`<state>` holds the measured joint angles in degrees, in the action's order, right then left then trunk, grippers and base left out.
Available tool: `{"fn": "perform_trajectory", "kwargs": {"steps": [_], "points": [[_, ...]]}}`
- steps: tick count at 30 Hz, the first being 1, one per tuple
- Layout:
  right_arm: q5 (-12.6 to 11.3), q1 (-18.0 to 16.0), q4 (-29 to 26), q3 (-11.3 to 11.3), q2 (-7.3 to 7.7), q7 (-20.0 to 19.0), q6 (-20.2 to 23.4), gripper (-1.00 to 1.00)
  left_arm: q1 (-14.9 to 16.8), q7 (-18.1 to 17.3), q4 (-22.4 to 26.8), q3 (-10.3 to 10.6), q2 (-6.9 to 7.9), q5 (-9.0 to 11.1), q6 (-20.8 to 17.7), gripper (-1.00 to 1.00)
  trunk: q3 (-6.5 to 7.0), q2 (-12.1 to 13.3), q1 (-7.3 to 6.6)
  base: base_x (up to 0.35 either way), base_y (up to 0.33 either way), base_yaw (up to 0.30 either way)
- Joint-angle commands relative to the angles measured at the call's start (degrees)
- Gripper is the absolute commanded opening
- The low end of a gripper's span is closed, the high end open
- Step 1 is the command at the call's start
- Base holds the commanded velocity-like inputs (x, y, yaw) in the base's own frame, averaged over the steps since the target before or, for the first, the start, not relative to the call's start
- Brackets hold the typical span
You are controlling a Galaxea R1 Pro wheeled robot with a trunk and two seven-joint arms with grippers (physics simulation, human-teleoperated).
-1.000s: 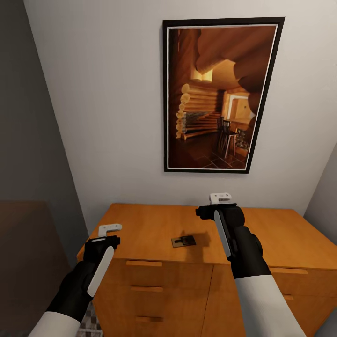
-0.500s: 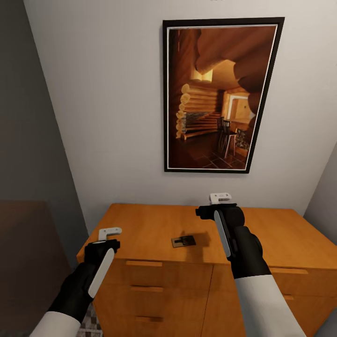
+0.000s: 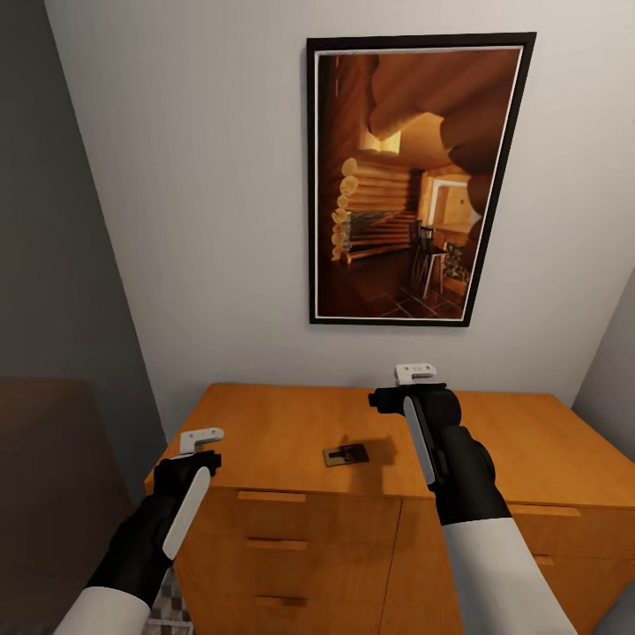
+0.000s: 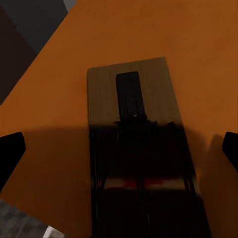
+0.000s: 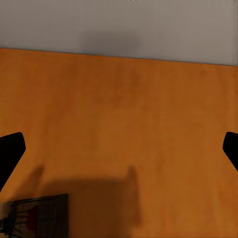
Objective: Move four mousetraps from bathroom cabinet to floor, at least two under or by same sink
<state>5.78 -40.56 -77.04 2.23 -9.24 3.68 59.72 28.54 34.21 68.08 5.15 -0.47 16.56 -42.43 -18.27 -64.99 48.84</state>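
**Cabinet top with mousetrap — items listed near to far**

1. Left claw (image 3: 201,438) — black body, black fingers, hanging over the cabinet's front left corner. Fingertips (image 4: 11,151) stand wide apart at either edge of the left wrist view, holding nothing.
2. Mousetrap in the left wrist view — flat brown wooden rectangle with dark wire fittings and a small red mark, lying flat on the surface between the spread fingers. No readable writing.
3. Cabinet (image 3: 291,432) — smooth orange-brown wood, flat top, drawer fronts with wooden bar handles.
4. The same mousetrap (image 3: 346,455) — small dark board, flat at mid-surface, between the two arms; its corner appears in the right wrist view (image 5: 34,215).
5. Right claw (image 3: 415,372) — raised above the surface, fingers spread wide, empty.
6. Wall (image 3: 203,220) — plain pale grey.
7. Framed picture (image 3: 414,181) — black frame, log-cabin interior in amber tones.
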Motion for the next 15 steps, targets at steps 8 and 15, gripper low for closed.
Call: {"fn": "perform_trajectory", "kwargs": {"steps": [8,15], "points": [[0.4,0.0,0.0,0.1,-0.06,0.0,0.3,1.00,0.1,0.5,-0.9,-0.2,0.03,0.6,-0.2,1.00,-0.08,0.0,0.01,0.000,0.000,0.000],[0.4,0.0,0.0,0.1,-0.08,0.0,0.3,1.00,0.0,0.5,-1.1,-0.1,0.03,0.6,-0.1,-1.00,-0.08,0.0,0.01,0.000,0.000,0.000]]}}
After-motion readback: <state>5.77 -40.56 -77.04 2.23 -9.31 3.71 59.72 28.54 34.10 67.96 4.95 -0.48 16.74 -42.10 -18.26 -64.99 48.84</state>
